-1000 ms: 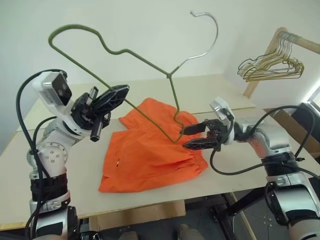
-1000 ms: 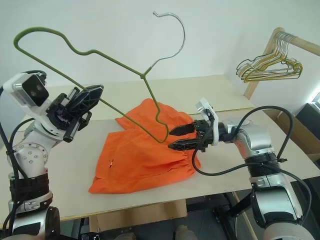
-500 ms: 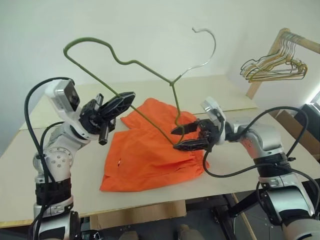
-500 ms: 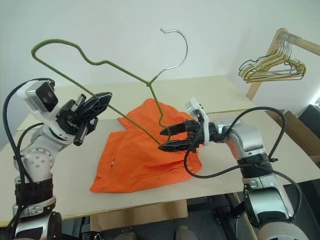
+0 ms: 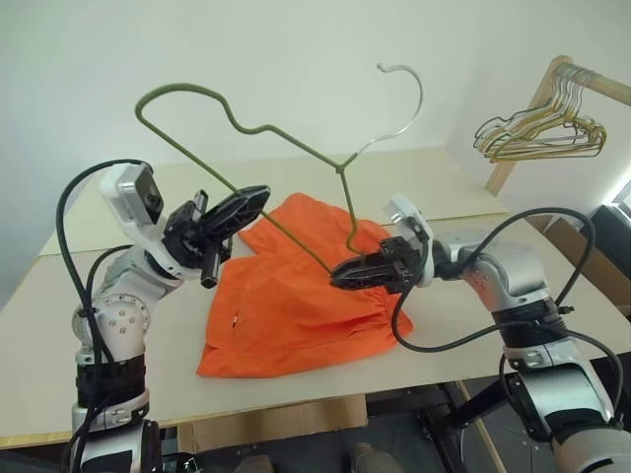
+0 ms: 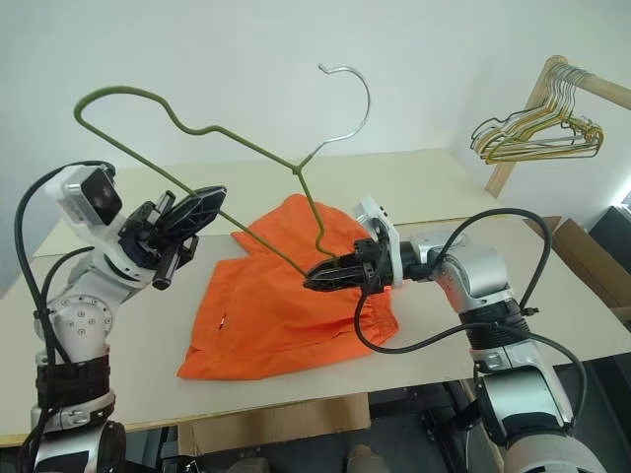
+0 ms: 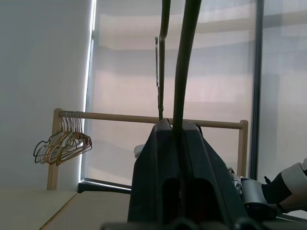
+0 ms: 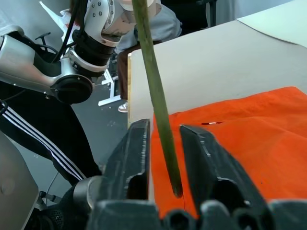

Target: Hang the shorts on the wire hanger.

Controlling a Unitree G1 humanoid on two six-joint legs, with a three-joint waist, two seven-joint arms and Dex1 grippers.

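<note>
From the left eye, the left pincer (image 5: 240, 204) is clamped tight on the long bottom bar of the wire hanger (image 5: 258, 128), holding it up in the air above the worktop (image 5: 39, 325) with its silver hook (image 5: 404, 99) highest and its far shoulder loop raised to the robot's left. The shorts (image 5: 296, 296) lie spread flat on the worktop below, between the two arms, with no part of them threaded on the wire. The right pincer (image 5: 340, 275) reaches in level from the right, just over the right side of the shorts, its two black fingers drawn nearly together at the hanger's lower corner. By the wall on the right, a bunch of spare hangers (image 5: 537, 133) hangs from a wooden rail (image 5: 592, 84). The right eye gives the same layout, the lower corner of the wire meeting the right pincer's tip above the orange cloth. In the left wrist view, the left pincer's fingers (image 7: 153, 182) are pressed shut with the green wire rising out between them, and the wooden rail with its bunch of hangers stands behind. In the right wrist view, the right pincer's fingers (image 8: 135, 158) stand a narrow gap apart with the green wire running down between them; whether they actually pinch it I cannot tell. The orange shorts lie on the worktop beyond.
</note>
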